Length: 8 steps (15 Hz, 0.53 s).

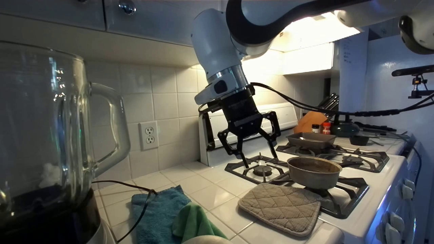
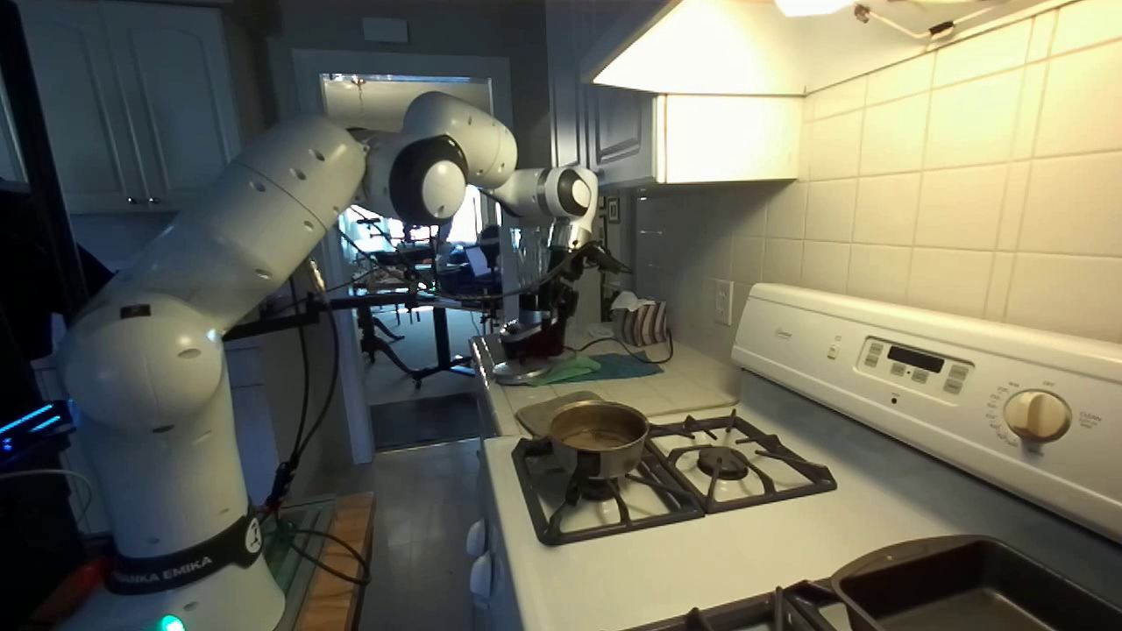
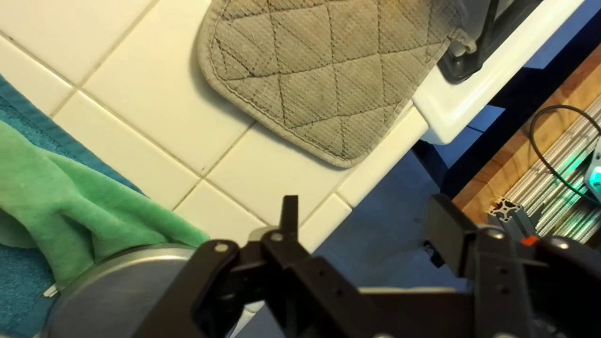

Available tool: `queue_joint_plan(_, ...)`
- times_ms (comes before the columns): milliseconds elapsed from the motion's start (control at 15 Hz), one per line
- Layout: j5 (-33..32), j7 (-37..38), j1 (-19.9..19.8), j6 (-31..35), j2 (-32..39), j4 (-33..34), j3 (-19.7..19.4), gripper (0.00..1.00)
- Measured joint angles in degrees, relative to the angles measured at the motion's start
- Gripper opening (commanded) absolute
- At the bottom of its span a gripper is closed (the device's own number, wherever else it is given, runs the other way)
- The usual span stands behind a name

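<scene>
My gripper [image 3: 366,211] stands open, with nothing between its fingers, above the front edge of the tiled counter. In an exterior view the gripper [image 1: 261,161] hangs in the air with its fingers pointing down, touching nothing. A grey-brown quilted pot holder [image 3: 314,70] lies flat on the counter beside the stove, ahead of the fingers in the wrist view. Just behind it, a metal pot [image 1: 315,173] stands on a burner. A green cloth [image 3: 70,202] rests crumpled on a blue towel [image 1: 159,213], partly hidden by a round silver thing [image 3: 122,291].
A glass blender [image 1: 44,118] stands at the counter's near end, its cord trailing over the towel. Iron grates [image 2: 745,464] cover the stove, and a dark baking pan [image 1: 310,139] sits on its far part. Overhead are cabinets [image 1: 152,20]. Spice jars [image 1: 326,128] stand by a knife block [image 1: 310,121].
</scene>
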Motion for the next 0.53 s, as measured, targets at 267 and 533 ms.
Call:
queue_joint_plan(267, 0.0, 1.5, -0.9, 1.6, 1.1, 0.0, -0.9, 0.43)
queue_joint_plan(533, 0.5, 1.1, -3.3, 7.5, 3.6, -0.4, -1.0, 0.14)
